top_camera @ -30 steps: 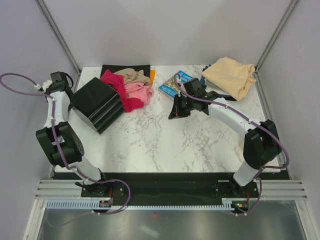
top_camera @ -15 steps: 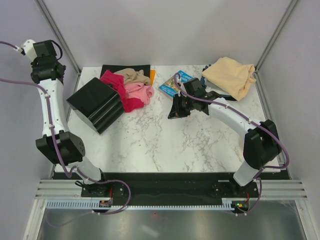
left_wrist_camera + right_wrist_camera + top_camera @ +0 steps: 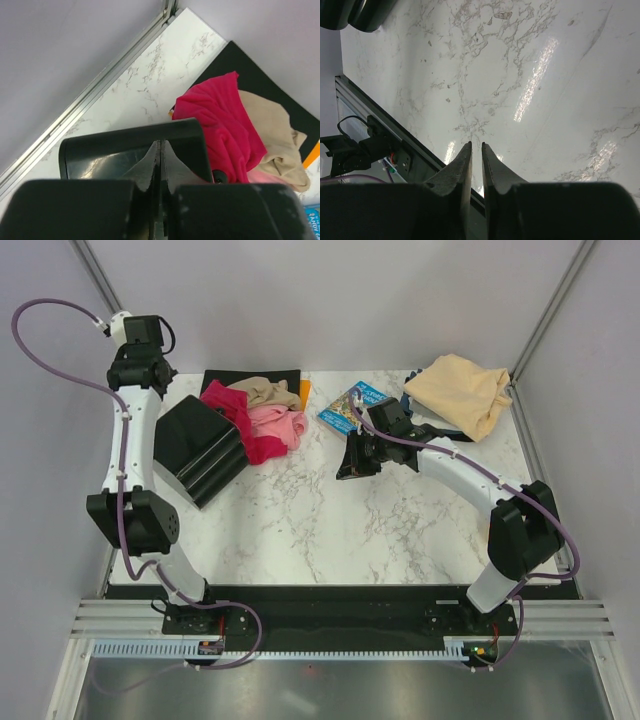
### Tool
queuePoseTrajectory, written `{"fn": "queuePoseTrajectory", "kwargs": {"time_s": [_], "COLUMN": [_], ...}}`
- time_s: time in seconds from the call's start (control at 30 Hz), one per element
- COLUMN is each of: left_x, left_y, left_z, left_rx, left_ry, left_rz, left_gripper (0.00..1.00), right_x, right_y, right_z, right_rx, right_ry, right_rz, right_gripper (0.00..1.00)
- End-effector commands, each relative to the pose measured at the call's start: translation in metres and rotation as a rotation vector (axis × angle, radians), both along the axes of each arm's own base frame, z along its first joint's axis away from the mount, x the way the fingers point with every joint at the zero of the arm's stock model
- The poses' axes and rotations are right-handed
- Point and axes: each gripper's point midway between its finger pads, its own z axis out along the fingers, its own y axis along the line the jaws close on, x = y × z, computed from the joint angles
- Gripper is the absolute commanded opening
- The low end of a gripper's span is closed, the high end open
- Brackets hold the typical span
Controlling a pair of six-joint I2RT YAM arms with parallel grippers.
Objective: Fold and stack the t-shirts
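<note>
Hovering high over the far-left corner, left gripper [image 3: 159, 150] has its jaws pressed together, nothing in them. Below it sits the box [image 3: 200, 448]. Just right of the box is the pile: red shirt [image 3: 235, 418] on the left, pink shirt [image 3: 282, 426] to its right, tan shirt [image 3: 266, 392] on the far side. All three are crumpled and overlapping, partly on the mat [image 3: 223, 377]. In the left wrist view the red shirt lies ahead and right of the fingertips, past the box top. Its long axis runs far-left to near-right.

Right gripper [image 3: 357, 464] is well above bare table [image 3: 330, 530] mid-scene, jaws a narrow slit apart, empty, tips aimed near-left. Cream shirt [image 3: 462, 390] is bunched at far right, behind that wrist. The book [image 3: 348, 406] lies between it and the pile. Nothing folded, no stack yet.

Judgement: left arm is nearer the pile and must drop and shift right past the box to reach the red shirt. Right arm is nearer the cream shirt but faces away from it, so it would need to turn back.
</note>
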Motion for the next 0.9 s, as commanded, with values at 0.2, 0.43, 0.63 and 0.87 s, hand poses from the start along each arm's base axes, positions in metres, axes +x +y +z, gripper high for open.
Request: {"fn": "queuePoseTrajectory", "kwargs": {"time_s": [0.2, 0.43, 0.63, 0.87], "left_x": [0.023, 0.053, 0.065, 0.064], "left_y": [0.009, 0.027, 0.043, 0.040], "left_z": [-0.060, -0.075, -0.090, -0.129], "left_rx": [-0.029, 0.018, 0.027, -0.041], "left_ry": [0.046, 0.050, 0.072, 0.160], "left_rz": [0.082, 0.154, 0.174, 0.100], "left_gripper": [0.02, 0.02, 0.02, 0.02], "right_x": [0.000, -0.005, -0.006, -0.003], "right_y": [0.007, 0.007, 0.005, 0.007], "right_z": [0.014, 0.013, 0.011, 0.005], "right_rx": [0.043, 0.036, 0.022, 0.012], "right_ry": [-0.028, -0.012, -0.003, 0.014], "right_rz": [0.013, 0.019, 0.015, 0.013], "right_gripper": [0.13, 0.09, 0.11, 0.12]}}
